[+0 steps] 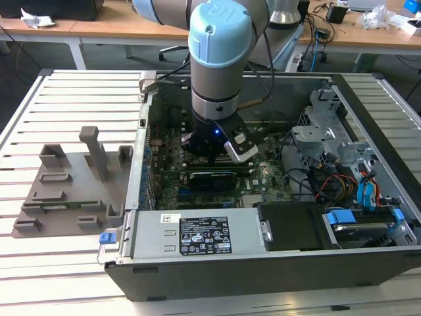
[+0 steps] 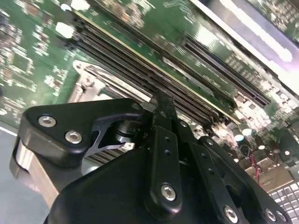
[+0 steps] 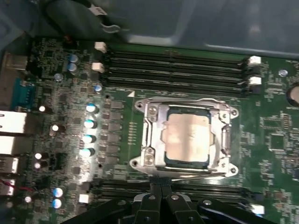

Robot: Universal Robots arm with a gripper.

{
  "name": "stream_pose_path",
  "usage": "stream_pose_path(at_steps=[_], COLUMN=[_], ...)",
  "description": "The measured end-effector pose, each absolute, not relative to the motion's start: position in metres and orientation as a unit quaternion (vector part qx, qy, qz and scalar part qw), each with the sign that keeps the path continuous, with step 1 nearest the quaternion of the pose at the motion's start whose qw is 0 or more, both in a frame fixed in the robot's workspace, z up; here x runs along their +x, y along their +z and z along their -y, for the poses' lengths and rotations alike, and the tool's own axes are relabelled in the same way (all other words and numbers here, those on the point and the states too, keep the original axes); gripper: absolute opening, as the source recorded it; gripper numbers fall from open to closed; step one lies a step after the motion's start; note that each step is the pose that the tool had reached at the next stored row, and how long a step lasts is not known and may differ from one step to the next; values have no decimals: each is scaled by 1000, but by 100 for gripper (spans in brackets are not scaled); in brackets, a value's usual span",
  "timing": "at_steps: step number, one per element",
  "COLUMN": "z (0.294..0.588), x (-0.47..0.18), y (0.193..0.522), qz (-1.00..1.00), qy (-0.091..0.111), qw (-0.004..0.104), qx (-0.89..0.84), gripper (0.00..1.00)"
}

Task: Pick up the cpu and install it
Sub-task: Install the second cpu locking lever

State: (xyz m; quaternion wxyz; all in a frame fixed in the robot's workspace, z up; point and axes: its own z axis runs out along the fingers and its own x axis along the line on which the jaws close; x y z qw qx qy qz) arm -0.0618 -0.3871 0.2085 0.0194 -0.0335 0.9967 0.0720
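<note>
The cpu (image 3: 187,139) sits in its socket frame (image 3: 148,135) between memory slots (image 3: 177,70), the empty gripper (image 3: 161,189) closed just beside.

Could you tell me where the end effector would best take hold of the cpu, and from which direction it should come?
Probably from straight above. The cpu lies flat, pale top up, inside the metal socket frame, whose rails hem in its edges, so a sideways approach looks blocked. The top face is the open part; any pinch would need two opposite edges, where little rim shows. The end effector sits beside the socket.
</note>
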Motion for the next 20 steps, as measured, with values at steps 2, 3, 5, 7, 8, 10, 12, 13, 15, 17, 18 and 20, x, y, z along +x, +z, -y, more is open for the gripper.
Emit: stream_pose_path(at_steps=[2, 3, 5, 7, 8, 10, 12, 13, 15, 17, 18, 20], z=[386, 386, 385, 384, 383, 380, 378, 375, 375, 375, 375, 373], x=[-67, -68, -73, -76, -77, -79, -79, -79, -79, -79, -79, -79], y=[208, 207, 205, 205, 204, 202, 202, 200, 199, 201, 202, 210], qz=[-996, -996, -996, -996, -996, -995, -995, -995, -995, -995, -995, -995], qy=[75, 75, 78, 82, 84, 89, 90, 92, 94, 94, 94, 89], qw=[20, 20, 20, 20, 20, 20, 20, 20, 20, 20, 20, 20], qx=[-33, -33, -33, -33, -33, -33, -34, -35, -36, -36, -36, -36], gripper=[11, 11, 11, 11, 11, 11, 11, 11, 11, 11, 11, 11])
